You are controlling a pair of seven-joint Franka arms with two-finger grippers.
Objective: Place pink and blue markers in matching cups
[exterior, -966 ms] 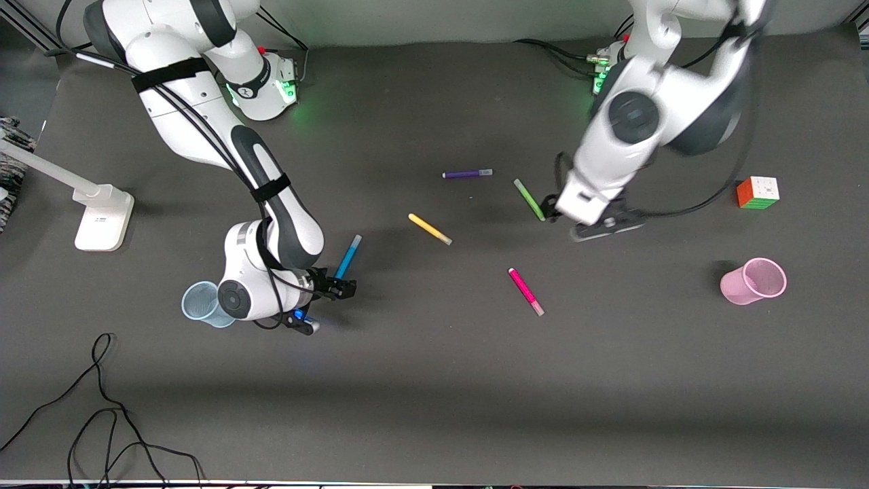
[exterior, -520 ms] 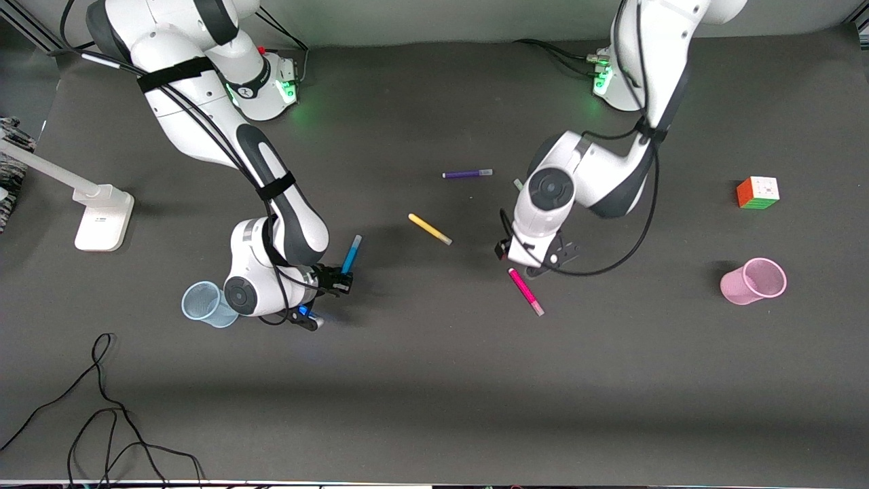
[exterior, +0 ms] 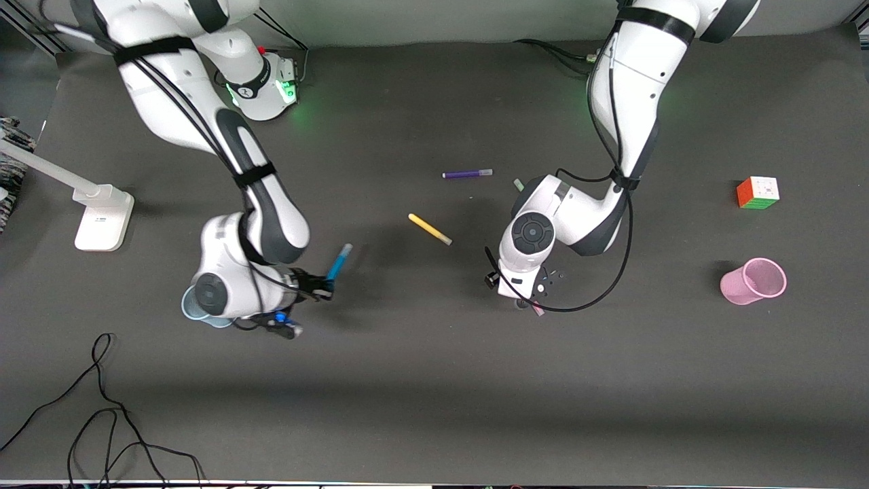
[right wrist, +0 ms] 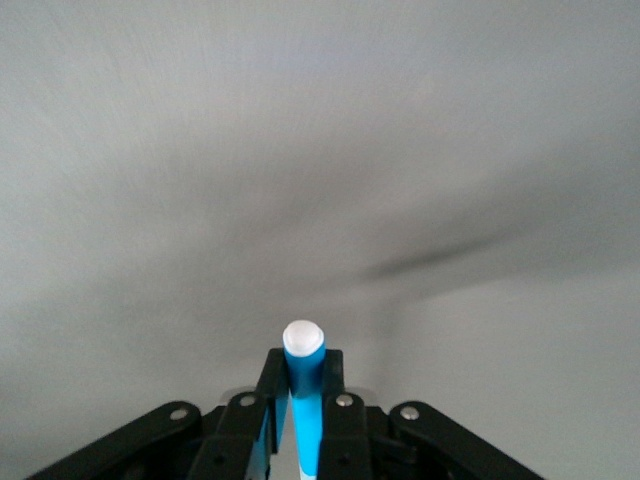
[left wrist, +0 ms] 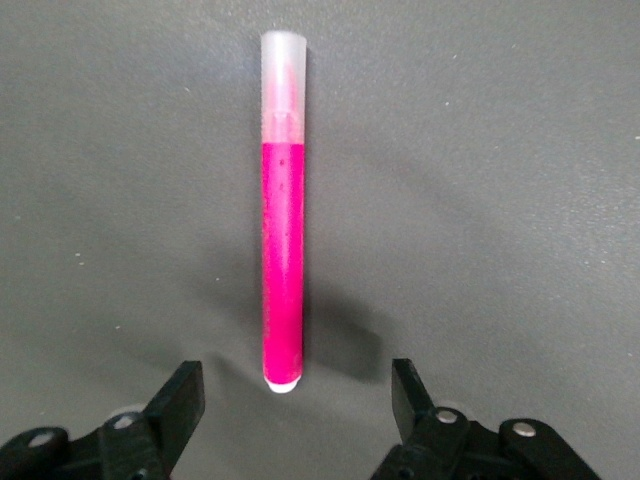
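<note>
My right gripper [exterior: 318, 285] is shut on the blue marker [exterior: 337, 261] and holds it tilted above the table, still well short of the pale blue cup [exterior: 187, 307], which my wrist mostly hides. In the right wrist view the blue marker [right wrist: 305, 392] stands between the shut fingers of my right gripper [right wrist: 303, 378], white end outward. My left gripper [exterior: 526, 295] hangs over the pink marker [exterior: 538, 311], which is mostly hidden. In the left wrist view my left gripper [left wrist: 295, 395] is open, with the pink marker [left wrist: 283, 260] lying on the mat just ahead of the fingertips. The pink cup [exterior: 753, 280] lies toward the left arm's end.
A yellow pen [exterior: 430, 229] and a purple pen [exterior: 467, 174] lie mid-table. A green pen [exterior: 518, 184] is mostly hidden by the left arm. A colour cube [exterior: 757, 192] sits near the pink cup. A white stand [exterior: 102, 214] and loose cables [exterior: 102, 407] are at the right arm's end.
My left arm swung from over the green pen to over the pink marker and came down. My right gripper lifted the blue marker and carried it toward the blue cup.
</note>
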